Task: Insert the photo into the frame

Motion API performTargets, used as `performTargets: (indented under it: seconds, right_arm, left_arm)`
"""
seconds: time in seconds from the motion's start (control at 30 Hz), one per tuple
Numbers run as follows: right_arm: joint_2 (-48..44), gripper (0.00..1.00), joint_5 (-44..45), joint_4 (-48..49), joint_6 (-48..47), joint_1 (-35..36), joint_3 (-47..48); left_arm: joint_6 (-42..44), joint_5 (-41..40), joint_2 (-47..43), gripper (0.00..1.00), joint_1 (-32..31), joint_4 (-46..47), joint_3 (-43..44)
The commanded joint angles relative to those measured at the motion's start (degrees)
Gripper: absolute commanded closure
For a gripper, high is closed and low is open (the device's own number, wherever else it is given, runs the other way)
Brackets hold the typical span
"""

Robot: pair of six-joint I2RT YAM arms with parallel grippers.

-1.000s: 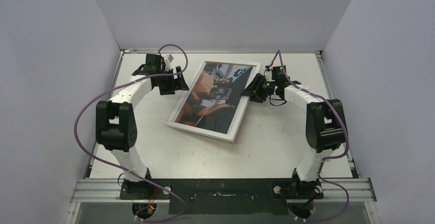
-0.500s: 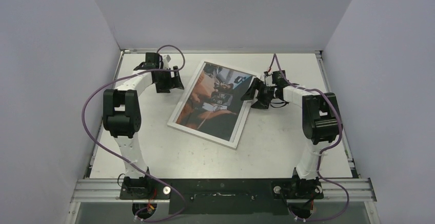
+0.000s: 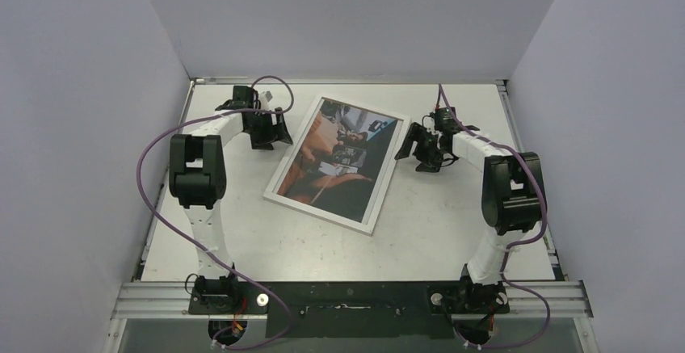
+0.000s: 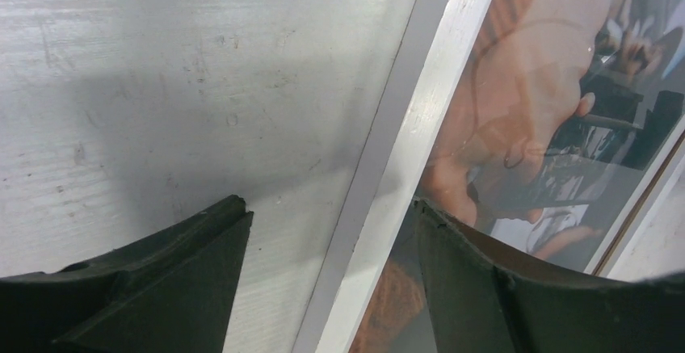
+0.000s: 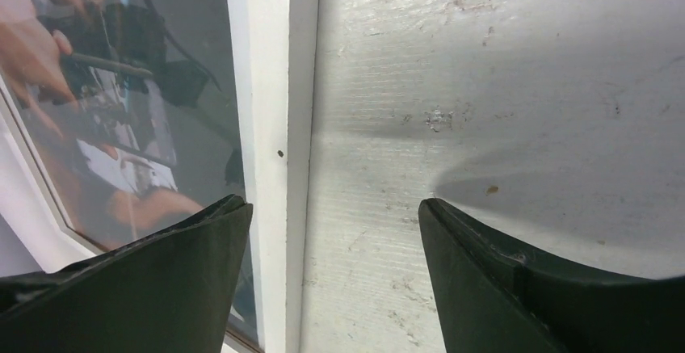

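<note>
The white frame (image 3: 377,190) lies flat and tilted in the middle of the table. The photo (image 3: 335,155), dark with orange and blue tones, shows face up inside it. My left gripper (image 3: 273,133) is open just left of the frame's upper left edge; in the left wrist view its jaws straddle the white frame edge (image 4: 420,119) with the photo (image 4: 533,102) beyond. My right gripper (image 3: 413,144) is open and empty just right of the frame's upper right edge; in the right wrist view the frame edge (image 5: 271,86) runs between its jaws, and the photo (image 5: 105,86) is at left.
The bare grey-white table (image 3: 452,216) extends around the frame. Grey walls close in the left, right and back. Purple cables loop from both arms. A metal rail (image 3: 347,296) carries the arm bases at the near edge.
The frame has dropped flat onto the table. My right gripper has let go and drawn back to the right of the frame's edge. My left gripper has moved down.
</note>
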Motion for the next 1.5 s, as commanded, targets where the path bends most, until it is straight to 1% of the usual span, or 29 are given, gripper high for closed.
performTargets:
  seconds: [0.0, 0.13, 0.23, 0.3, 0.33, 0.4, 0.47, 0.73, 0.97, 1.13, 1.23, 1.3, 1.4, 1.47]
  right_arm:
    - [0.28, 0.26, 2.61, 0.98, 4.39, 1.11, 2.96]
    - [3.03, 0.39, 2.9, 1.04, 5.68, 2.75, 5.58]
    - [4.71, 0.45, 2.89, 1.6, 6.72, 3.76, 6.83]
    - [5.66, 0.45, 2.6, 2.56, 7.36, 4.15, 7.29]
    - [6.03, 0.43, 2.11, 3.08, 7.61, 4.27, 7.56]
    - [6.75, 0.4, 1.46, 4.27, 7.94, 4.45, 7.95]
    - [7.93, 0.4, 0.94, 4.85, 8.13, 4.66, 8.91]
    - [13.27, 0.41, -0.52, 6.3, 5.65, 5.32, 14.46]
    - [18.98, 0.42, -4.47, 8.45, 1.26, 6.75, 21.39]
    - [22.24, 0.42, -7.03, 7.67, -2.27, 8.87, 25.76]
    - [22.69, 0.41, -7.11, 7.76, -2.52, 9.24, 26.46]
    - [21.95, 0.4, -6.36, 7.81, -1.82, 9.02, 26.71]
    - [19.09, 0.35, -2.49, 7.02, 0.01, 8.27, 27.02]
    - [15.94, 0.31, 1.84, 7.26, 2.39, 7.43, 25.77]
  left_arm:
    - [-0.29, 4.1, 0.35, 0.33, 0.17, 1.64, 0.79]
    - [-1.02, 5.84, -0.16, 0.46, 0.17, 2.43, -1.71]
    - [-2.18, 6.78, -1.25, 0.56, 0.17, 3.83, -4.3]
    - [-3.07, 7.03, -2.1, 0.61, 0.09, 3.82, -5.92]
    - [-3.53, 6.93, -2.67, 0.64, 0.08, 3.35, -6.53]
    - [-4.61, 7.21, -4.28, 0.67, 0.05, 3.43, -8.85]
    - [-5.79, 7.97, -6.17, 0.69, -0.17, 4.14, -11.73]
    - [-9.16, 7.02, -16.73, 0.73, -3.41, 5.68, -24.66]
    - [-11.78, 4.1, -27.17, 0.73, -8.37, 5.11, -36.28]
    - [-13.25, 2.22, -34.13, 0.71, -11.6, 4.66, -42.2]
    - [-13.36, 0.9, -38.98, 0.65, -11.78, 3.3, -44.0]
    - [-13.02, -0.6, -41.4, 0.59, -11.66, 1.64, -43.73]
    - [-11.63, -2.57, -43.36, 0.47, -11.52, -1.2, -41.75]
    - [-10.84, -3.36, -43.49, 0.42, -11.36, -2.58, -39.76]
